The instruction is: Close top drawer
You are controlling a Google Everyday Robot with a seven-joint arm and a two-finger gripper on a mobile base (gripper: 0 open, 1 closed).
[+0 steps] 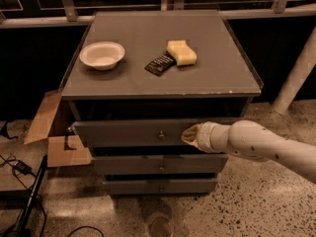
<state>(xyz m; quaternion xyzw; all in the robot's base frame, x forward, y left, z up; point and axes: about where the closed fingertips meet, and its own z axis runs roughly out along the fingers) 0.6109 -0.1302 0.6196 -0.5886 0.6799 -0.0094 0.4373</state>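
arm (266, 144): we see it come in from the cabinet's (163, 78) right, nearly level.
gripper (190, 135): against the top drawer (123, 132) front, just right of its knob (161, 135); it is shut.
top drawer: right under the cabinet top, grey, sticking out slightly, dark gap above.

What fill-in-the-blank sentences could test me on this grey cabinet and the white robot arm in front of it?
1. In the picture, the round white bowl sits to the ___ of the yellow sponge.
2. The robot's gripper is at the front panel of the wide grey top drawer, right of its small round metal ___.
3. Below the top drawer are ___ narrower grey drawer fronts.
Missing words: left; knob; two.
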